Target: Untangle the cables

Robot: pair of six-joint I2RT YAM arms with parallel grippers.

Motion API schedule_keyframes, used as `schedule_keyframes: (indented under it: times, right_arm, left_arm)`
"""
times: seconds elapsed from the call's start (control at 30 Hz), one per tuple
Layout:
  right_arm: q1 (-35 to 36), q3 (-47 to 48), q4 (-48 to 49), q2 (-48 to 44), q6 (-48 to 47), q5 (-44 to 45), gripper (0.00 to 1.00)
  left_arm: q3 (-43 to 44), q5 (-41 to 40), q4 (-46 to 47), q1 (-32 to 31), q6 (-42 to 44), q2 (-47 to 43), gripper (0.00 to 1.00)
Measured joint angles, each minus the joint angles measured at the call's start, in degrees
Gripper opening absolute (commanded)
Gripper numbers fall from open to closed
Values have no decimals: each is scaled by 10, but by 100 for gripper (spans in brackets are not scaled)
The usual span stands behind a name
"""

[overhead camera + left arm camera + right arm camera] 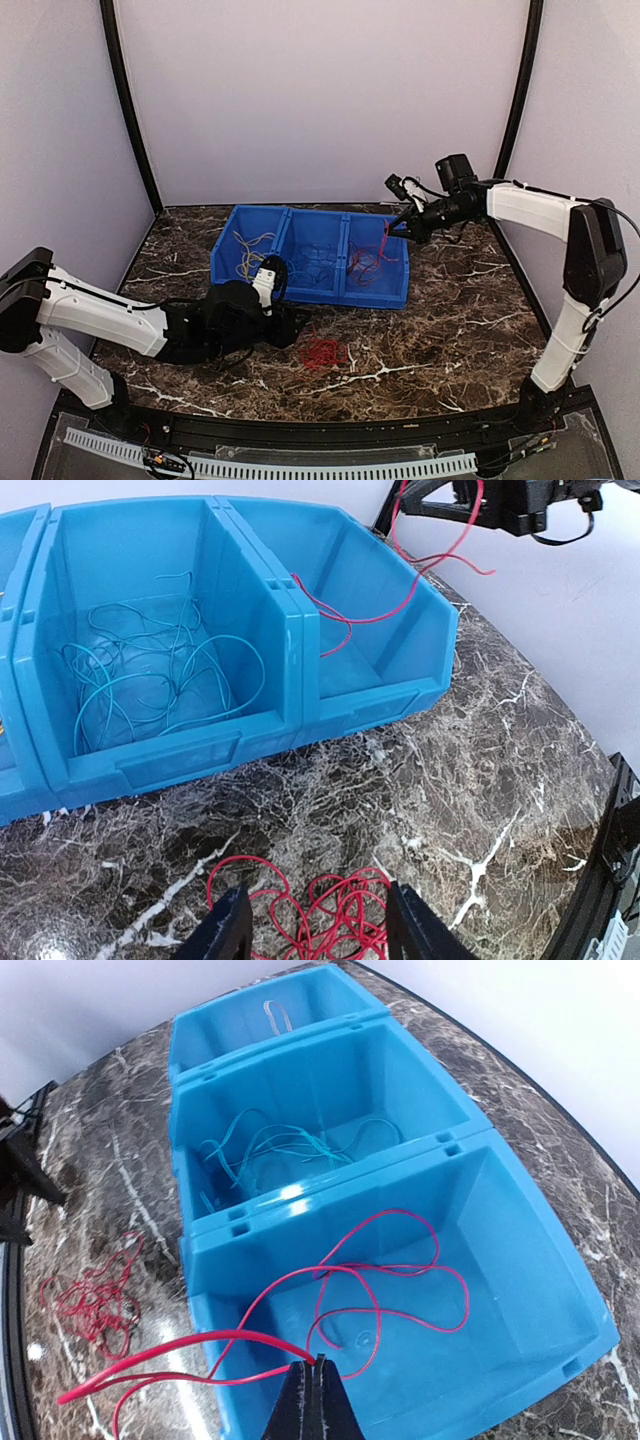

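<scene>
A tangle of red cables (324,352) lies on the marble table in front of the blue bins; in the left wrist view the tangle (335,920) sits between my open fingers. My left gripper (292,330) is low beside it. My right gripper (403,226) hovers over the right bin, shut on a red cable (380,1260) that loops down into that bin (520,1290). Blue cables (160,675) lie in the middle bin. Yellow-orange cables (250,250) lie in the left bin.
The three-compartment blue bin row (305,290) stands mid-table. Grey walls enclose the back and sides. A black rail with a white strip (300,465) runs along the near edge.
</scene>
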Motion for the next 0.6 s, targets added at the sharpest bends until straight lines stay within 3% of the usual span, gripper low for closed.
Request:
schedule_keyframes:
  times: [0.13,0.27,0.6]
  right_arm:
    - [11,40,0,48,25,60,24]
    - [12,37,-7,40,37,105,31]
    - [24,-63,-10,-134,4,137,37]
  left_arm:
    - [-32,-3,4,0,-13,-34,47]
    - [-64,-13,7,0,-22,-74,48]
    - [-88,-29,8,0,-32,-100,48]
